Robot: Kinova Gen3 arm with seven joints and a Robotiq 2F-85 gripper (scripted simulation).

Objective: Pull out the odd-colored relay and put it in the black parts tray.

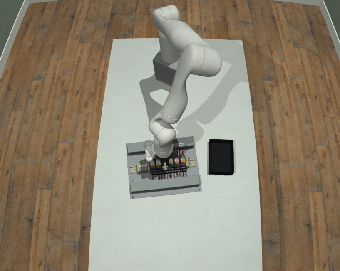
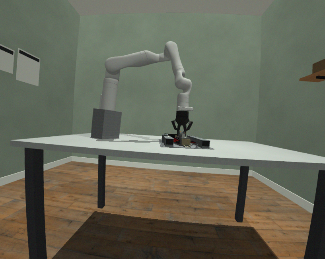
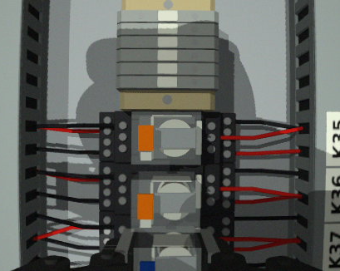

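The grey relay panel (image 1: 161,169) lies on the white table, with a row of relays on its rail. In the wrist view two relays with orange buttons, at K35 (image 3: 168,137) and K36 (image 3: 168,201), sit in their sockets. The relay with the blue button (image 3: 172,255) is at K37, at the bottom edge of the wrist view. My gripper (image 3: 166,248) points straight down over it and is shut on it, one finger on each side. The gripper also shows in the side view (image 2: 182,130), just above the panel (image 2: 185,143). The black parts tray (image 1: 221,156) stands right of the panel.
Slotted grey wire ducts (image 3: 31,125) run along both sides of the relay row, with red and black wires going into them. A stack of grey terminal blocks (image 3: 168,51) sits on the rail beyond the relays. The arm's grey base block (image 1: 164,70) stands at the table's far end.
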